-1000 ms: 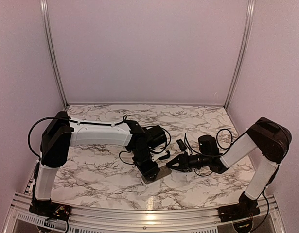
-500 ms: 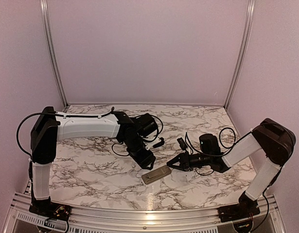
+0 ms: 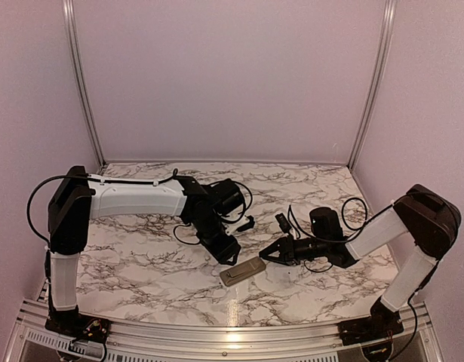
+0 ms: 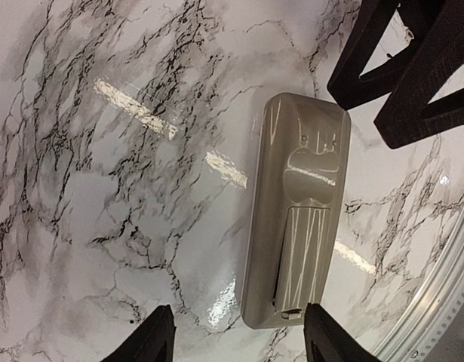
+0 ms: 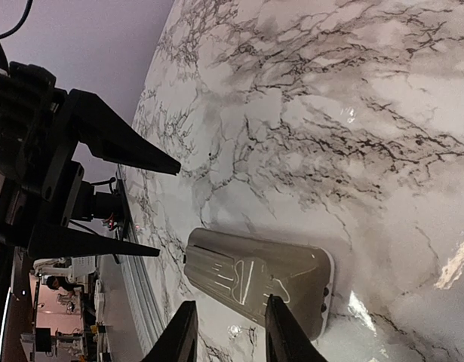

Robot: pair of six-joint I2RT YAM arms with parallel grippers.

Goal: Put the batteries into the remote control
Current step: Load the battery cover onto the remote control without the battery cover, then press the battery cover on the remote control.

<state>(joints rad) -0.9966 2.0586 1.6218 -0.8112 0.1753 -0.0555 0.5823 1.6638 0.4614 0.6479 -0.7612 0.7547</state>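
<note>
Two arms work over a marble table [image 3: 141, 264]. The left arm [image 3: 133, 200] reaches in from the left edge, and the right arm [image 3: 375, 230] reaches in low from the right edge. Between them the remote control [image 3: 243, 271] lies flat near the middle of the near edge. Its grey-beige back faces up, and its long side runs slantwise to that edge. We see no cell on it or beside it.

The left gripper [image 3: 228, 253] hangs just above the remote's left end with its jaws spread wide and nothing between them. In the left wrist view its fingertips [image 4: 160, 335] stand on either side of the remote's end without touching it.

The right gripper [image 3: 266, 256] sits low beside the remote's right end. Its jaws are only narrowly parted, and we see nothing held in the gap.

Farther toward the far edge, we see no loose piece on the marble.
</note>
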